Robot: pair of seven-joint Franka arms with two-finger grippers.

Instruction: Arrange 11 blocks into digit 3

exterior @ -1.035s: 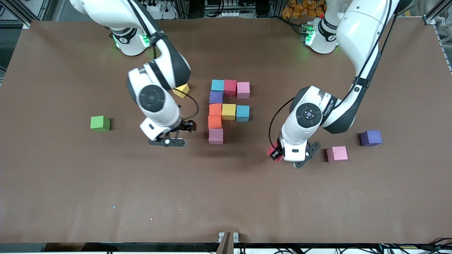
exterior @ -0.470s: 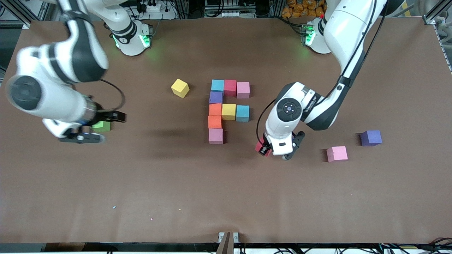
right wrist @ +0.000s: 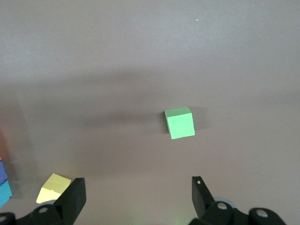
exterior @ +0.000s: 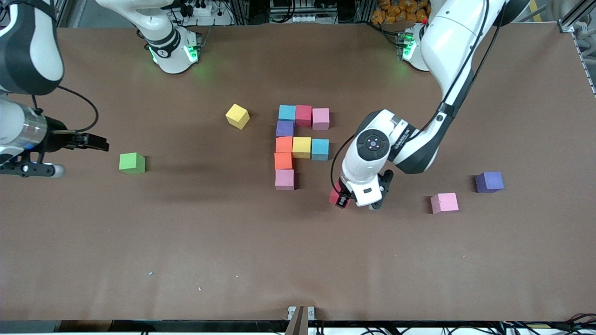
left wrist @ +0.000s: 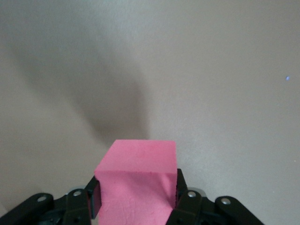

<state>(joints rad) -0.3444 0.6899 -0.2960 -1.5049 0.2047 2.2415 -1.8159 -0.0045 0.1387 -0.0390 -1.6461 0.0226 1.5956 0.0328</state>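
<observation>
Brown table (exterior: 186, 242): left hand (exterior: 342, 199) clamps a mostly hidden red block (exterior: 336, 197); right hand (exterior: 100, 144) spread, arm cut off.

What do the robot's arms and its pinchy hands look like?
Both arms are smooth, rounded white shells with black joints. A thin black cable loops beside each wrist. Each base glows with a green light. The left arm has a round black cap with a tiny light at its wrist. The left gripper and right gripper are black, with flat black fingers and small silver screws.
</observation>
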